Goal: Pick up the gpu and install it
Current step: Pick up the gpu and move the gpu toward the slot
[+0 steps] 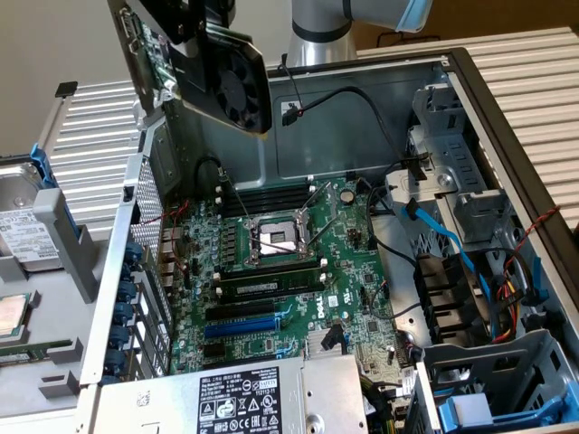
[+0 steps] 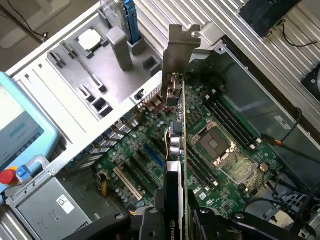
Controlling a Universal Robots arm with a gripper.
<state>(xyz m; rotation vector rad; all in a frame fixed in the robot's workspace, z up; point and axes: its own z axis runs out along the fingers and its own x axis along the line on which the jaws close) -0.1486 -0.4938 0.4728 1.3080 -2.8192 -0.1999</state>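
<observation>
Graphics card aloft over an open computer case. In the exterior view the gpu [image 1: 217,77] hangs tilted in the air, its round black fan [image 1: 238,90] facing outward. It is high above the motherboard [image 1: 271,262], over the board's corner toward the exterior view's left, on the side away from the power supply, and it touches nothing on the board. My arm [image 1: 317,32] stands as a grey column behind the case [image 1: 362,117], beyond the motherboard's far edge. The motherboard lies flat on the case floor, with a bare processor socket [image 1: 276,240] near its middle and a blue expansion slot [image 1: 240,323] closer to its near edge. A silver power supply box [image 1: 235,398] with a black label sits just past that near edge. In the wrist view I look along the card, seen edge-on. My gripper [image 2: 180,222] has its dark fingers [image 2: 151,222] pressed one on each side of the gpu, clamped on the end nearest me. From there the thin green card runs away from me to its silver end bracket [image 2: 177,50], all of it held clear above the motherboard. The card's line passes between the motherboard's processor socket and its row of expansion slots.
</observation>
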